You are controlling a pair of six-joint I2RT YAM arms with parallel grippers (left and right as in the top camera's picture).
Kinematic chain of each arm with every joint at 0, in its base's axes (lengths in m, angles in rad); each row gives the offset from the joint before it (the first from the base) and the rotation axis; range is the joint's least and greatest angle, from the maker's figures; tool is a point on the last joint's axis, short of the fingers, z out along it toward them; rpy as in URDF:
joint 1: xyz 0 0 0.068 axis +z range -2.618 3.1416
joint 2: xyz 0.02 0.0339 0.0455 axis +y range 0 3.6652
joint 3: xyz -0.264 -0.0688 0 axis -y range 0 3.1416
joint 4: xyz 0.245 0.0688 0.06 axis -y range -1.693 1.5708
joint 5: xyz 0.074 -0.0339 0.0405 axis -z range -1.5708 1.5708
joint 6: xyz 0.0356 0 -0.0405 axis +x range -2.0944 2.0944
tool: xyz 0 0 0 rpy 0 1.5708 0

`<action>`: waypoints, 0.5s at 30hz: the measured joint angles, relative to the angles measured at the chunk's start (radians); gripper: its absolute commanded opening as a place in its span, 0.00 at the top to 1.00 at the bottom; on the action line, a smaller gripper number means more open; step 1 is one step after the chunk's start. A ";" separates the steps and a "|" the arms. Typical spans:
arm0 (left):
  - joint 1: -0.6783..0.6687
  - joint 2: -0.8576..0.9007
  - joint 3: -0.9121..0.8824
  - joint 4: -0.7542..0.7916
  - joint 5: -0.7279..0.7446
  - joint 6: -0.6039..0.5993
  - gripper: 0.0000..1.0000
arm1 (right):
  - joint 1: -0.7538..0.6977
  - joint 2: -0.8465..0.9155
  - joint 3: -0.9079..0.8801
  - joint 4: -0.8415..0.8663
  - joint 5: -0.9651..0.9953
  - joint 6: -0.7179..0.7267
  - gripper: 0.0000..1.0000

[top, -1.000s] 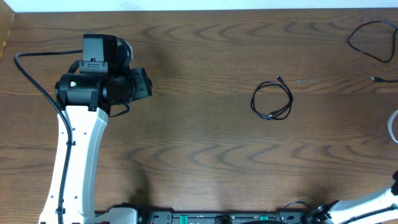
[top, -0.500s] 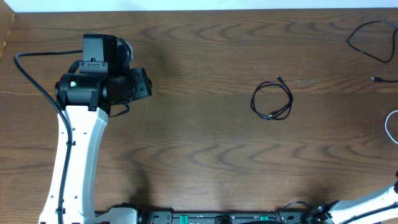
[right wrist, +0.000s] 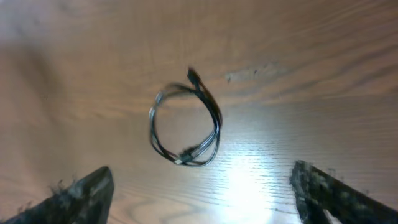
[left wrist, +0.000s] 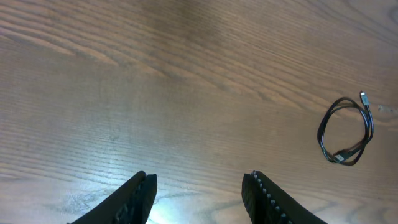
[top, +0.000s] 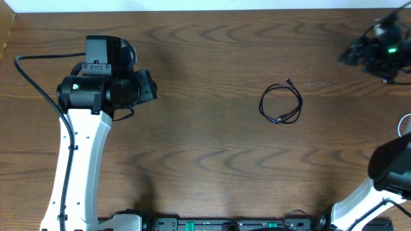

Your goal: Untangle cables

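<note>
A thin black cable (top: 280,104) lies in a small coil on the wooden table, right of centre, with a plug end pointing up-left. The same cable (left wrist: 346,132) shows far right in the left wrist view. In the right wrist view the cable (right wrist: 186,127) lies ahead of the jaws. My left gripper (top: 151,86) is far to the left of the coil, open, with only bare wood between its fingers (left wrist: 140,193). My right gripper (top: 350,54) hovers blurred at the back right, open wide and holding nothing, its fingers (right wrist: 87,193) well apart. A white cable (top: 404,125) peeks in at the right edge.
The left arm (top: 77,160) runs from the front edge up the left side, a thick black cord (top: 35,80) looping beside it. The right arm's lower link (top: 388,170) stands at the front right corner. A dark rail (top: 225,224) lines the front edge.
The right arm has swung into view at the back right, covering the black cord that lay there, and its jaws have opened wide. The left arm has not moved.
</note>
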 measured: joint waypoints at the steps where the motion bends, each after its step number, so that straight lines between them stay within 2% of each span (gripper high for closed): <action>1: 0.000 0.000 0.000 0.000 0.000 0.000 0.50 | 0.038 0.000 -0.040 0.026 0.024 0.010 0.32; 6: 0.000 0.000 0.000 0.000 0.000 -0.001 0.50 | 0.169 -0.002 -0.214 0.128 0.090 0.068 0.44; 11: 0.000 0.000 0.000 0.000 0.000 -0.003 0.50 | 0.273 -0.002 -0.378 0.243 0.222 0.187 0.55; 15: 0.000 0.000 0.000 0.001 0.000 -0.003 0.50 | 0.326 -0.002 -0.480 0.321 0.331 0.271 0.73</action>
